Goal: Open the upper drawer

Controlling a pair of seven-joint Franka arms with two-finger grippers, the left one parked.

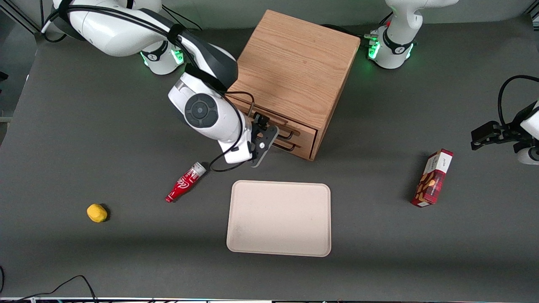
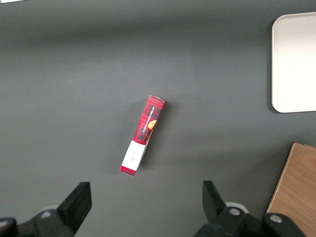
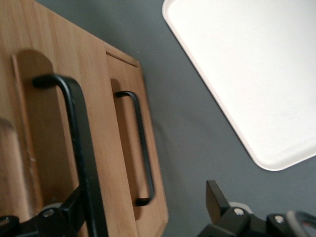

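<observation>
The light oak cabinet (image 1: 294, 63) stands at the back middle of the table, its two drawers facing the front camera. The upper drawer (image 1: 304, 131) shows in the right wrist view (image 3: 44, 98) with its thin black wire handle (image 3: 76, 133) close up. The lower drawer (image 3: 148, 197) with its own handle (image 3: 142, 148) sits beneath it. My right gripper (image 1: 265, 129) is open in front of the drawer fronts. In the right wrist view the gripper (image 3: 145, 202) has one finger (image 3: 69, 210) against the upper handle, and the other finger (image 3: 216, 197) is over the bare table.
A beige tray (image 1: 278, 218) lies nearer the front camera than the cabinet. A red bottle (image 1: 185, 182) lies beside the tray and a yellow lemon (image 1: 97, 212) lies toward the working arm's end. A red carton (image 1: 433, 177) lies toward the parked arm's end.
</observation>
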